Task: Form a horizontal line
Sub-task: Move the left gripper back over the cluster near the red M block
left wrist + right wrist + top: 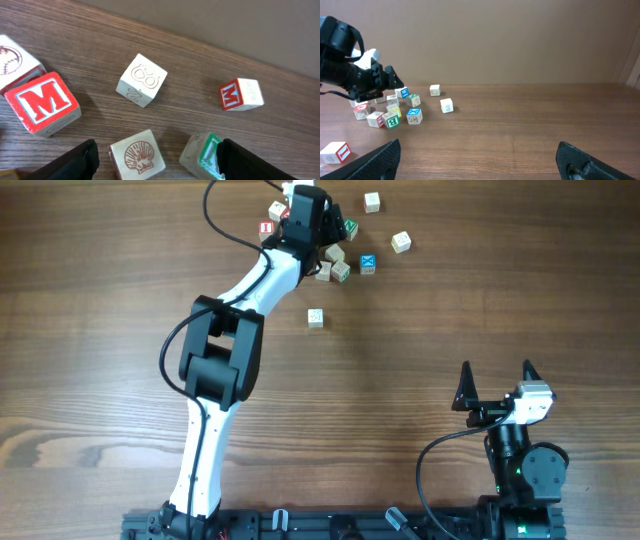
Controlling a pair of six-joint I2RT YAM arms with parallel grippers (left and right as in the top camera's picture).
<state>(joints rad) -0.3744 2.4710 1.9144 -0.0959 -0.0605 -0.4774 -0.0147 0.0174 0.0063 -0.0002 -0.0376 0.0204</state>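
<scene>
A short row of cubes lies just below my left gripper (322, 235): two pale beige cubes side by side (323, 272) (341, 272), with a cyan-faced cube (368, 264) to their right, set slightly higher. I cannot tell whether the cyan cube touches them. My left gripper (157, 160) is open low over the cluster. A beige shell cube (137, 159) sits between its fingers and a green-faced cube (202, 155) rests against its right finger. My right gripper (497, 385) (480, 155) is open and empty, near the table's front right.
Loose cubes lie around the left gripper: a big red M cube (42, 102), a pale "8" cube (142, 80) and a small red M cube (241, 94). Overhead, single cubes sit at the back right (372, 201) (401, 242) and one nearer the middle (315, 318).
</scene>
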